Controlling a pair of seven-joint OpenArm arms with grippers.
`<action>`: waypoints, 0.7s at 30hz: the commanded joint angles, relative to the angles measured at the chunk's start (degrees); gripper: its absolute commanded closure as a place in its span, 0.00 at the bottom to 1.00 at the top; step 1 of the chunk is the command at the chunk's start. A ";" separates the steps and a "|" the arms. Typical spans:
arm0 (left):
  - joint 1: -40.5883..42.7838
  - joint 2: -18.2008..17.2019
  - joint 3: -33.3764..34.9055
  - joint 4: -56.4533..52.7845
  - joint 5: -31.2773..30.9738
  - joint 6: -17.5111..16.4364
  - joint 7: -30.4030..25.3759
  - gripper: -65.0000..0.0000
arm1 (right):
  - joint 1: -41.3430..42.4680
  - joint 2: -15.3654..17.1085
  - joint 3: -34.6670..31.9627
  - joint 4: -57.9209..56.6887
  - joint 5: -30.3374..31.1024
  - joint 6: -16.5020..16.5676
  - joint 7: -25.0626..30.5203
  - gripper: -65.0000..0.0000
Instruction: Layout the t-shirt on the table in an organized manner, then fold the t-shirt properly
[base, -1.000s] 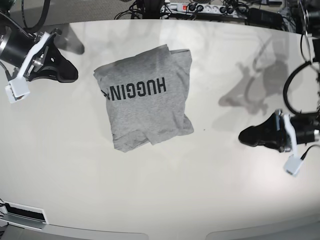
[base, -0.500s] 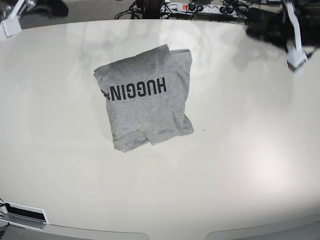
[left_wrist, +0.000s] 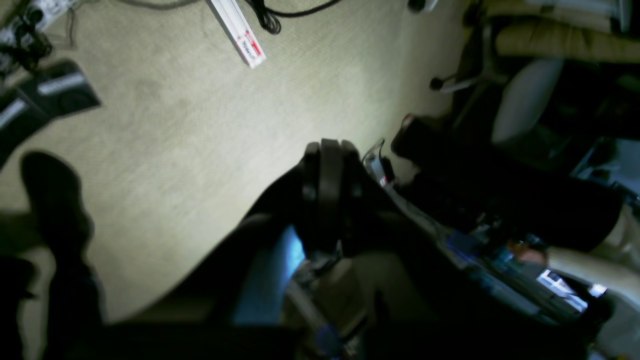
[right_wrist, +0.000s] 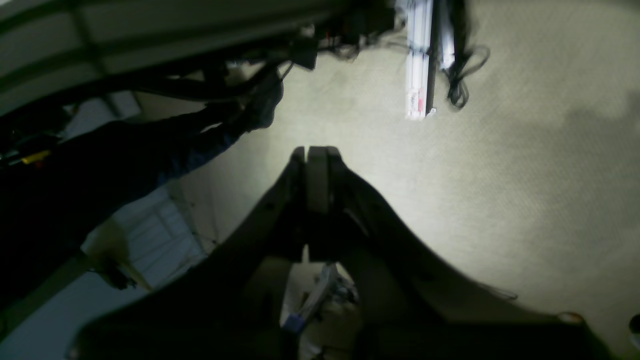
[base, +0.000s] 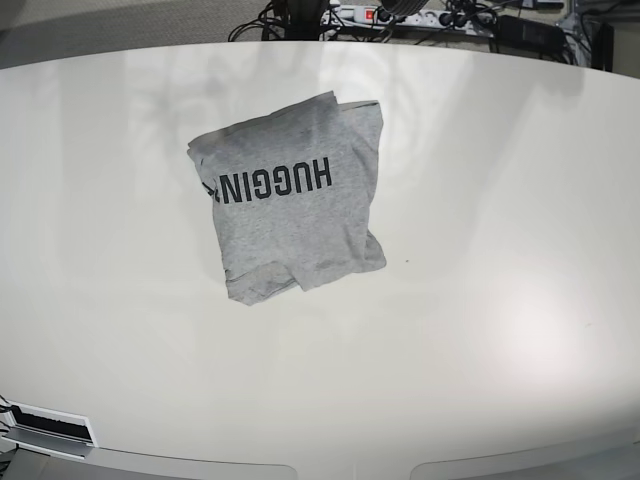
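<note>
We see the folded heather grey cotton t-shirt (base: 290, 195) lying alone on the glossy off-white worktop (base: 480, 300), lettering up, out of sight of both tools. Our left tool (left_wrist: 330, 150) and right tool (right_wrist: 316, 152) hang clenched and empty over beige carpet (left_wrist: 175, 130), a white power strip (right_wrist: 417, 75) beyond.

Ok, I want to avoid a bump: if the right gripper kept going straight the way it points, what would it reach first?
The right gripper, jaws shut, points off the table toward carpeted floor. Nothing shows in that line before the carpet, though depth is hard to judge.
</note>
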 joint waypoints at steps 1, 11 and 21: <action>-0.63 -0.66 1.75 -2.38 1.07 0.42 -1.99 1.00 | 0.48 0.22 -1.27 -1.88 -2.01 0.28 2.03 1.00; -25.42 4.83 16.68 -42.21 15.87 1.79 -17.73 1.00 | 17.92 4.28 -19.43 -36.87 -35.04 0.28 32.79 1.00; -44.89 12.50 21.90 -76.17 41.94 1.88 -55.71 1.00 | 36.96 4.52 -30.97 -70.14 -55.04 -3.87 63.82 1.00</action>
